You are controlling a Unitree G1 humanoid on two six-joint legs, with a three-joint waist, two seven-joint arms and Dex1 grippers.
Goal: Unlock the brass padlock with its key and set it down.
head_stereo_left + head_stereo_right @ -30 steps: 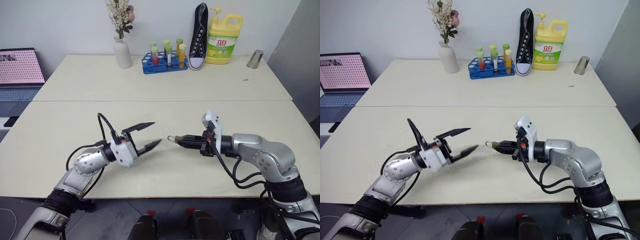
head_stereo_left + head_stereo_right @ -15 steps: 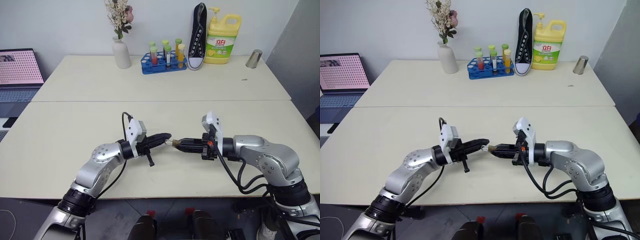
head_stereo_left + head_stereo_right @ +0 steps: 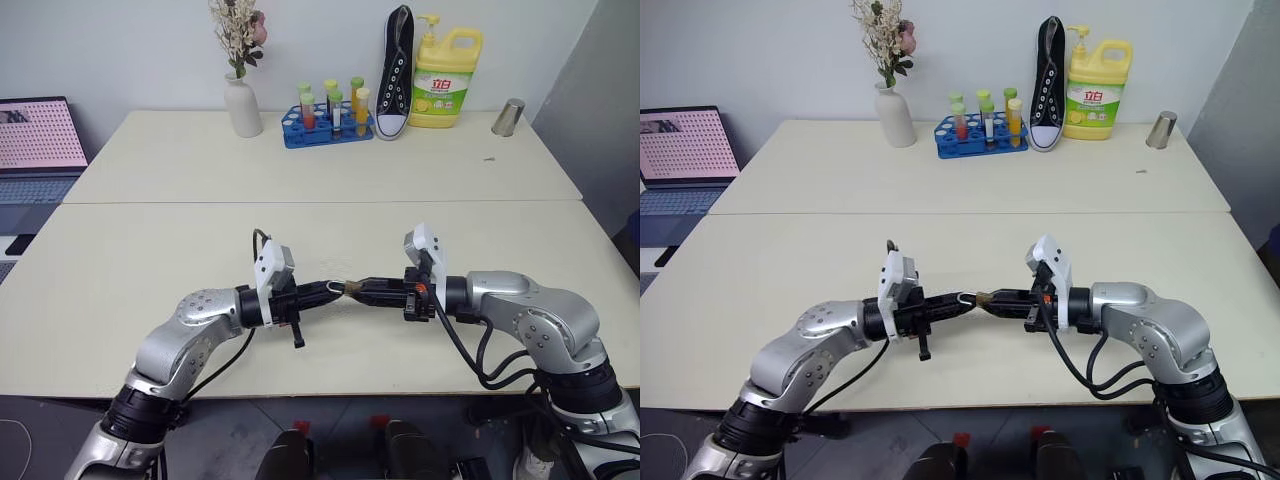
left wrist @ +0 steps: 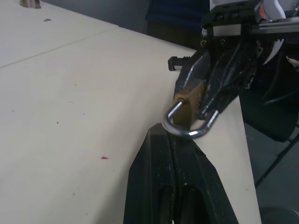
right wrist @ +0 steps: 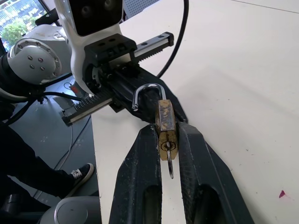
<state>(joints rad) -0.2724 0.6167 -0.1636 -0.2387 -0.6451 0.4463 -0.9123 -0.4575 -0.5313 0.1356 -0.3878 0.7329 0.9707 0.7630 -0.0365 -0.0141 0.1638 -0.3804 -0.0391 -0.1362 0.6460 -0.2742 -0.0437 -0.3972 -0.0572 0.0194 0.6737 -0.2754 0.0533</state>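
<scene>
Fingers of our right gripper [image 5: 168, 186] are clamping the brass padlock [image 5: 166, 126] by its body above the table [image 3: 150, 250], key [image 5: 170, 168] in its underside and shackle [image 4: 189, 127] pointing at our left gripper [image 4: 172, 140]. That one is clenched on nothing (tips just beside the loop). We are judging it best to keep the right grip firm and level while the left works, never twisting the wire.
</scene>
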